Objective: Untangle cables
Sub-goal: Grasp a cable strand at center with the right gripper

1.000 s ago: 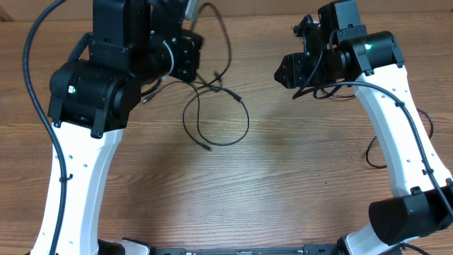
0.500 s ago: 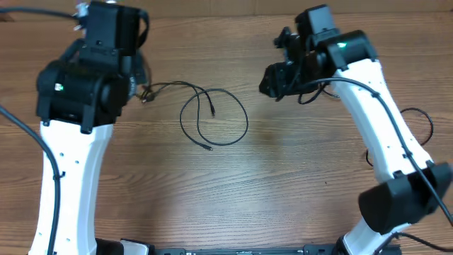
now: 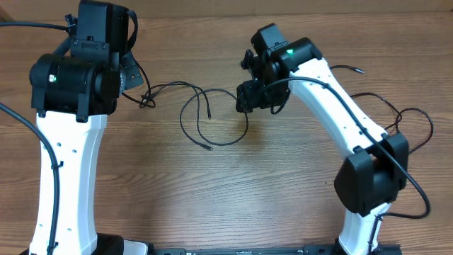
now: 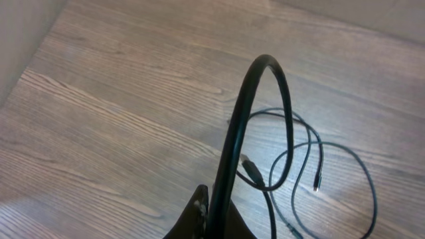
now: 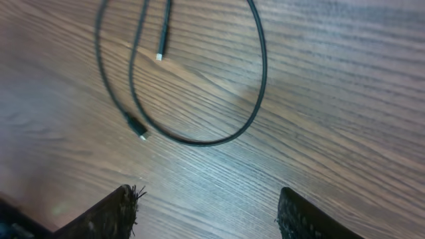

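Note:
Thin black cables (image 3: pixel 219 144) lie in a loop at the table's middle, one strand running left to a small tangle (image 3: pixel 146 98). In the left wrist view my left gripper (image 4: pixel 216 214) is shut on a cable (image 4: pixel 234 146) that arches up and curls back down to a plug (image 4: pixel 250 169). From overhead, the left gripper (image 3: pixel 132 78) is mostly hidden under its wrist. My right gripper (image 3: pixel 249 105) hovers over the loop's right edge. It is open in the right wrist view (image 5: pixel 209 216), nothing between its fingers, with the loop (image 5: pixel 260 86) and two plug ends (image 5: pixel 163 43) beyond them.
More thin black cords lie at the right: one with a plug end (image 3: pixel 356 70) behind the right arm, and loops (image 3: pixel 417 124) near the table's right edge. The back table edge (image 3: pixel 212 8) runs close behind both wrists.
My right arm swung left and back to the loop's right side, its jaws opening wider. My left arm drew back to the left, pulling its cable strand with it.

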`<state>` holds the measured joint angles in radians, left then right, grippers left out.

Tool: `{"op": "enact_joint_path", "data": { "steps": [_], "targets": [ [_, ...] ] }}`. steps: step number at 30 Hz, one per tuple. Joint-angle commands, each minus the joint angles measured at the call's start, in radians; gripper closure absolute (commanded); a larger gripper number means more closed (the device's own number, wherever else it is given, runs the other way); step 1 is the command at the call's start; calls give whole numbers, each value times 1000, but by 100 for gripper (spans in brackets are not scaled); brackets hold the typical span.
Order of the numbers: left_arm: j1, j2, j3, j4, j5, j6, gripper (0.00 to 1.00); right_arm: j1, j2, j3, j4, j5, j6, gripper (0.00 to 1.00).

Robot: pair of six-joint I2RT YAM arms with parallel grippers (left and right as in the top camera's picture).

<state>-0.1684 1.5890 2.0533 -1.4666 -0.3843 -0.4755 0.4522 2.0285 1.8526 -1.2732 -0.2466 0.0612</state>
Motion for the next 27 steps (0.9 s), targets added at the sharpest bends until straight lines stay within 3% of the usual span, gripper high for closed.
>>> {"op": "enact_joint_path", "data": {
  "steps": [1,17,27],
  "targets": [
    [-1,34,-5,-9,13,19,96,12,60,-2,4,73,65,35],
    [-2,154,-5,-44,45,19,96,31,230,-2,88,157,179,35],
    [-2,154,-5,-44,53,20,96,90,289,-2,152,345,179,37]
  ]
}}
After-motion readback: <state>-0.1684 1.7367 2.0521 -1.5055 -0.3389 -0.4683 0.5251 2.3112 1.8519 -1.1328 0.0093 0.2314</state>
